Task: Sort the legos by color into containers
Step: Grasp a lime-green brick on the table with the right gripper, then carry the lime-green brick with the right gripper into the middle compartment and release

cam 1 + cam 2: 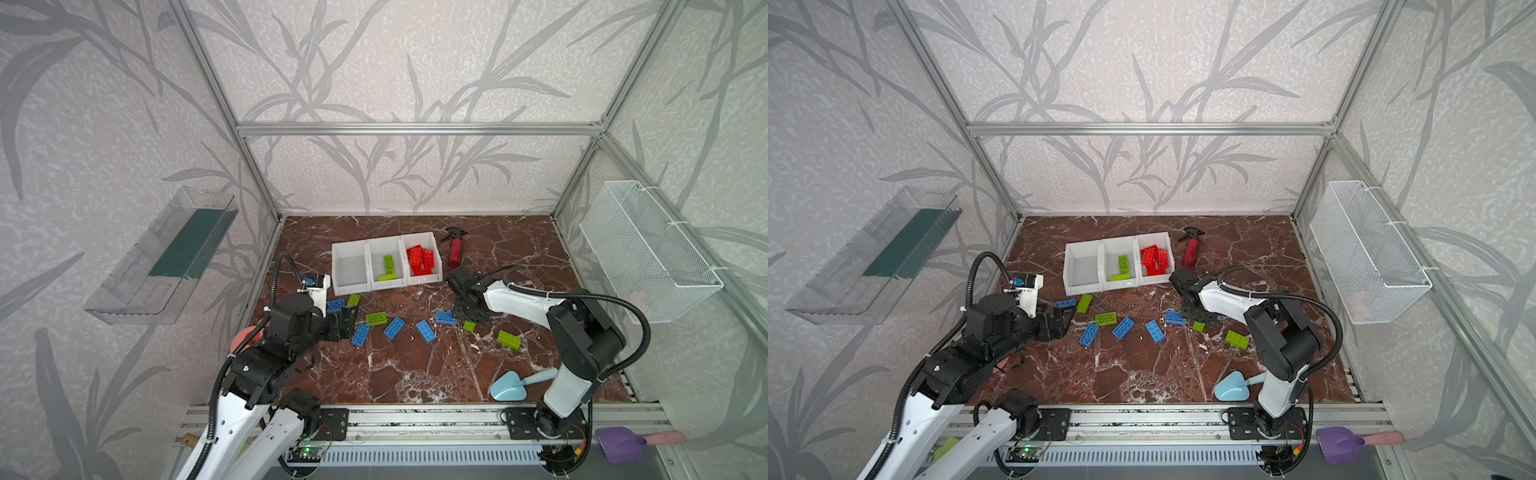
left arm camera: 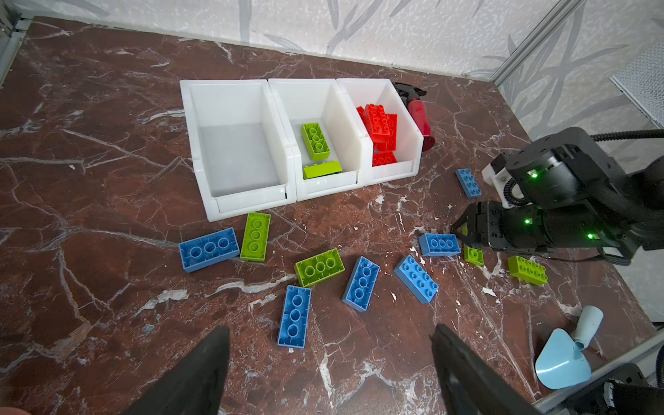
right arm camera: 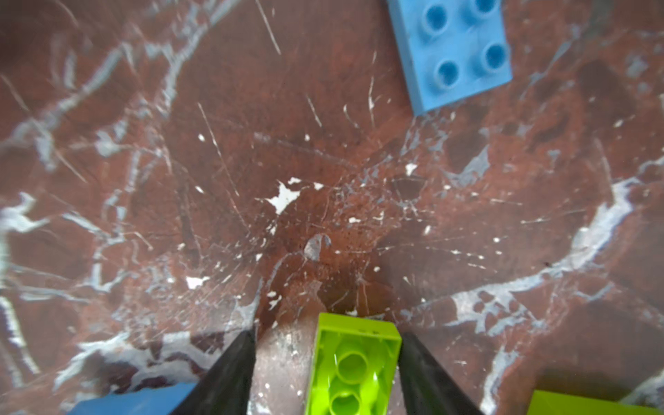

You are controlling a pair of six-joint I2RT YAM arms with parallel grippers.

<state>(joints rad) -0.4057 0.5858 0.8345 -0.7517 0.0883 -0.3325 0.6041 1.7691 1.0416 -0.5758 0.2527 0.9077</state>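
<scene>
Presently we record red legos (image 2: 381,125) binned, two green legos (image 2: 316,142) in the containers' (image 2: 251,206) middle bin, blue legos (image 2: 361,282) unsorted on the table (image 2: 107,179), right gripper (image 3: 328,336) straddling a green brick (image 3: 354,363) unpinched, left gripper (image 2: 329,330) spread and empty.

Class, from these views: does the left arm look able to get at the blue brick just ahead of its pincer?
Probably yes: the left pincer stands open, the blue brick lies flat just ahead, with only bare table between.

The left arm (image 1: 249,415) and right arm (image 1: 519,301) have white shells and black joints. A ribbed black cable (image 1: 273,286) loops along each. Small green lights (image 2: 533,175) glow on the right arm's wrist.
</scene>
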